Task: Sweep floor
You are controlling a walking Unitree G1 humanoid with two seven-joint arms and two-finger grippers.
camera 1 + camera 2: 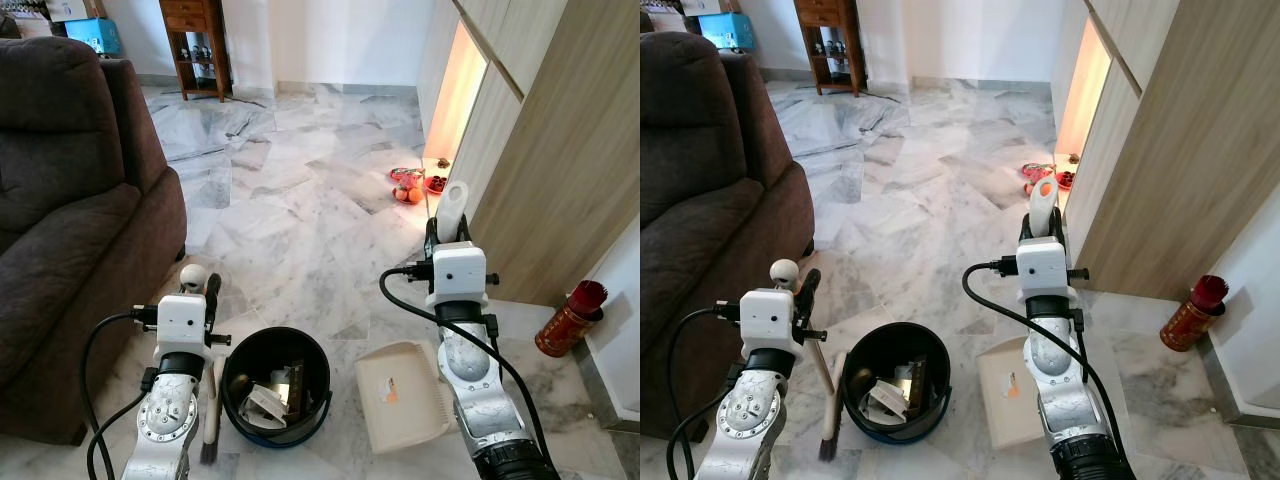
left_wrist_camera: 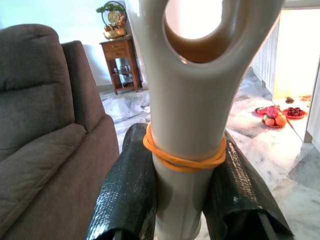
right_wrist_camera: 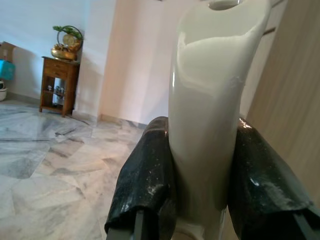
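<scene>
Claws grip unlabelled handles — left claw brush, right claw dustpan.

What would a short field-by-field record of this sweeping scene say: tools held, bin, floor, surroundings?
Left gripper: fingers shut on the cream plastic brush handle, orange rubber band round it
Right gripper: fingers shut on the white plastic dustpan handle
Cream dustpan tray: on the floor beside the bin
Round black bin: holds paper scraps
Floor: grey-white marble tiles
Robot's left: dark brown fabric sofa
Robot's right: red cylindrical tin by a wooden cabinet

One brush; one dustpan; one bin
</scene>
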